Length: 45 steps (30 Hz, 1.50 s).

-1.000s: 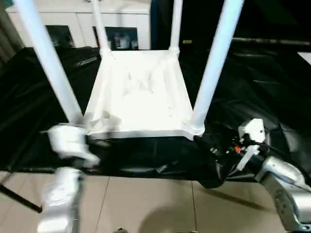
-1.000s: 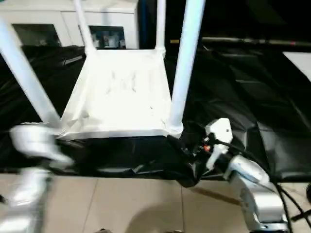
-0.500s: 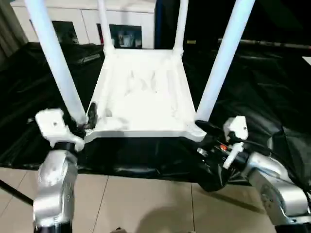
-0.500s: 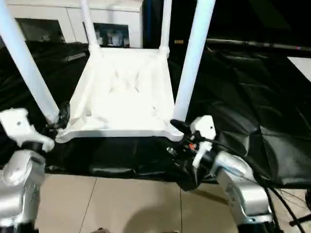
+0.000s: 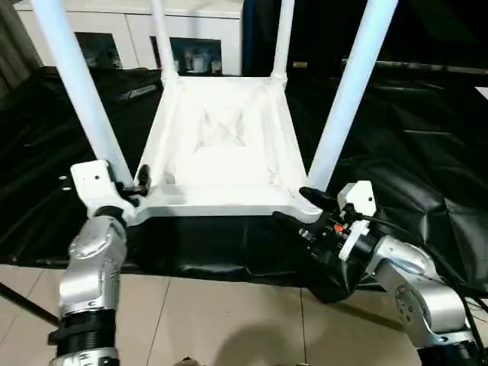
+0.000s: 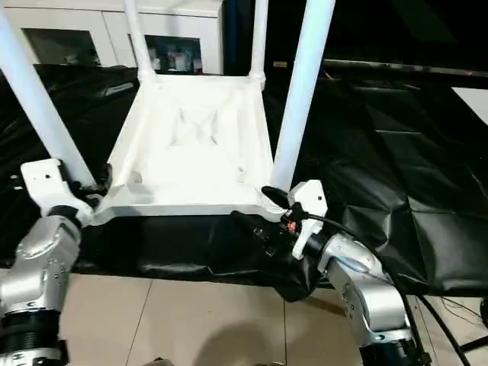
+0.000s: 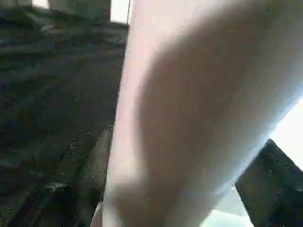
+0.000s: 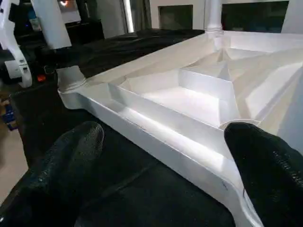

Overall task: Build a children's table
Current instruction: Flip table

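Observation:
The children's table stands upside down on the black cloth. Its white ribbed tabletop (image 5: 221, 145) faces up, with a white leg upright in each corner socket. My left gripper (image 5: 130, 187) is at the base of the near-left leg (image 5: 80, 91), open. That leg (image 7: 189, 118) sits close between its fingers (image 7: 270, 189). My right gripper (image 5: 301, 211) is open at the near-right corner, below the near-right leg (image 5: 347, 91). In the right wrist view its fingers (image 8: 71, 161) stand either side of the tabletop's near edge (image 8: 161, 137) without touching it.
Black cloth (image 5: 396, 130) covers the low surface under the table and hangs over its front edge. Behind stands a white cabinet with glass doors (image 5: 198, 38). Tiled floor (image 5: 229, 320) lies in front. A thin black rod (image 5: 23, 305) crosses the bottom left.
My left arm has swung in and down, bringing its gripper around the near-left leg's base. My right gripper has moved left to the near-right corner. The view has tilted slightly.

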Tool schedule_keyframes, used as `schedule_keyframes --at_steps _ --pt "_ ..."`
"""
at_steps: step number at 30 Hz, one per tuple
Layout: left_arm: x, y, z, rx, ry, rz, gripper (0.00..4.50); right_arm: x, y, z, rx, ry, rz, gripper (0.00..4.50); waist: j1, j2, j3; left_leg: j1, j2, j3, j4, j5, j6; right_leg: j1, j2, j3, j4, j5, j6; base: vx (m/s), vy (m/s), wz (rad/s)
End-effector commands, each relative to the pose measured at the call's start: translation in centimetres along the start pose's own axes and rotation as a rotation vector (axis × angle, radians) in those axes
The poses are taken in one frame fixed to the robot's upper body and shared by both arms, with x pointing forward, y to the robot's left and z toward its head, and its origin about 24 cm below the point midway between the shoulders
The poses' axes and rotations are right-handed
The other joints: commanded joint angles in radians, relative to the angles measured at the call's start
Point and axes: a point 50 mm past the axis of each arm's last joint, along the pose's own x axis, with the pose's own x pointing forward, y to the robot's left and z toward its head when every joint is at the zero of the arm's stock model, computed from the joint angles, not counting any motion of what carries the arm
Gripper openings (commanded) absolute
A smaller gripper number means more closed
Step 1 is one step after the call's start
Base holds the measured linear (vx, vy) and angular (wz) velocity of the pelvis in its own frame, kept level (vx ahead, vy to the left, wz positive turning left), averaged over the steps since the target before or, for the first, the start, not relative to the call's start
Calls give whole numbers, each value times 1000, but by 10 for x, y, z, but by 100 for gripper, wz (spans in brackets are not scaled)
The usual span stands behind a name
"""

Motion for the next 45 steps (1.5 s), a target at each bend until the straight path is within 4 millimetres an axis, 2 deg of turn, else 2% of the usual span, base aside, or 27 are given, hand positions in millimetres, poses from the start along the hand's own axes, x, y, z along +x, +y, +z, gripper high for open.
schedule_keyframes --at_steps 1,2,4,5,8,10,11,13,14,17,19,21,24,25,26,27,29,31,32,33,36,39,41,42,43,44,45 --pt "0 -1 -2 -31 19 31 363 2 -1 2 -18 -5 -1 450 3 13 -59 5 64 -29 -96 -168 32 49 -83 44 -62 -172 -235 0 0 0" --pt "0 -1 -2 -31 19 31 363 2 -1 2 -18 -5 -1 450 3 10 -59 6 64 -29 -95 -168 32 49 -84 44 -61 -174 -234 0 0 0" --pt "-1 -2 -4 -48 24 40 340 3 -2 2 -19 -5 -2 450 4 11 -59 5 64 -30 -96 -162 35 48 -83 43 -62 -182 -230 0 0 0" --pt "-2 -3 -5 -62 25 47 327 3 -2 2 -20 -5 -3 450 4 7 -60 4 65 -29 -95 -156 37 49 -83 43 -63 -177 -230 0 0 0" --pt "-3 -4 -5 -72 22 52 321 5 -2 0 -22 -2 -4 450 5 8 -60 4 65 -29 -94 -142 46 48 -83 43 -61 -168 -232 0 0 0" --pt "-3 -5 -5 -72 12 60 285 5 -2 0 -23 -1 -4 450 7 8 -60 4 65 -29 -94 -140 48 47 -83 43 -62 -170 -233 0 0 0" --pt "-4 -5 -4 -69 6 63 279 6 -2 -1 -24 -1 -4 450 7 4 -60 3 65 -29 -94 -136 50 48 -83 43 -61 -167 -231 0 0 0" --pt "-4 -6 -3 -73 -8 62 281 7 -2 -1 -28 -1 -4 450 9 5 -61 3 66 -29 -94 -130 52 48 -84 43 -60 -163 -229 0 0 0" --pt "-4 -6 -2 -75 -10 59 270 8 -2 -1 -28 -1 -3 450 9 1 -60 3 66 -28 -94 -127 55 48 -84 43 -60 -161 -229 0 0 0" --pt "-4 -8 -2 -94 -9 56 247 9 -3 -2 -30 2 0 450 12 2 -60 3 65 -28 -93 -126 57 46 -84 43 -61 -177 -225 0 0 0" --pt "-5 -11 -3 -142 3 54 238 10 -3 -2 -34 4 0 450 12 -3 -59 3 66 -26 -93 -124 58 46 -86 44 -62 -188 -224 0 0 0" --pt "-5 -14 -4 -180 11 53 237 11 -3 -2 -35 4 1 450 16 -3 -60 3 66 -26 -92 -109 59 46 -85 44 -59 -181 -225 0 0 0" --pt "-5 -25 -11 -363 61 70 236 11 -3 -3 -37 7 0 450 17 -4 -61 3 66 -25 -90 -96 66 47 -85 43 -58 -160 -231 0 0 0" --pt "-4 -32 -16 -428 88 69 236 11 -3 -3 -38 10 -1 450 17 -19 -60 2 65 -22 -89 -92 72 48 -85 44 -60 -163 -230 0 0 0" --pt "-4 -35 -17 -447 96 68 236 11 -3 -3 -38 10 -1 450 22 -13 -60 1 65 -22 -88 -84 77 48 -88 44 -58 -178 -231 0 0 0" --pt "-5 -44 -22 -516 129 57 236 12 -2 -4 -36 10 1 450 23 -23 -58 -1 63 -20 -87 -89 83 47 -88 44 -63 -207 -228 0 0 0" --pt "-6 -51 -24 -554 147 47 236 12 -1 -4 -34 9 4 450 28 -18 -57 1 61 -18 -86 -105 82 43 -88 44 -69 -262 -220 0 0 0" --pt "-8 -66 -28 -581 177 6 236 12 0 -3 -35 5 20 450 30 -27 -55 -2 60 -18 -88 -109 85 43 -88 43 -73 -304 -200 0 0 0" --pt "-8 -66 -28 -581 177 6 236 12 0 -3 -35 5 20 450 32 -22 -55 0 61 -20 -88 -115 83 39 -87 43 -75 -332 -185 0 0 0" --pt "-11 -78 -30 -570 195 -37 234 12 0 -3 -31 0 15 450 29 -21 -55 0 62 -21 -90 -121 81 37 -84 42 -77 -342 -171 0 0 0" --pt "-14 -85 -31 -564 205 -61 226 12 -2 -2 -17 -13 -7 450 26 -21 -55 1 65 -24 -94 -121 72 37 -83 41 -76 -313 -163 0 0 0" --pt "-17 -94 -33 -565 228 -75 224 25 -18 4 151 -114 -163 450 20 -16 -57 -1 62 -25 -95 -110 68 41 -84 42 -74 -291 -171 0 0 0" --pt "-17 -95 -33 -573 234 -73 224 31 -25 6 204 -149 -224 450 18 -16 -58 3 61 -23 -93 -115 59 38 -86 42 -74 -303 -181 0 0 0" --pt "-17 -96 -33 -579 239 -72 224 38 -35 7 300 -197 -317 450 18 -14 -60 6 60 -22 -93 -105 53 35 -84 42 -73 -291 -187 0 0 0" --pt "-17 -96 -33 -581 240 -72 224 42 -41 7 351 -220 -364 450 19 -19 -60 7 60 -21 -93 -101 55 35 -83 42 -73 -283 -188 0 0 0" --pt "-17 -96 -33 -582 241 -73 224 46 -43 7 388 -230 -383 450 22 -15 -62 8 60 -20 -92 -78 53 35 -83 41 -66 -250 -196 0 0 0" --pt "-17 -97 -33 -581 241 -74 224 49 -44 7 416 -237 -393 450 24 -18 -64 7 60 -18 -90 -50 60 37 -81 41 -61 -204 -202 0 0 0"
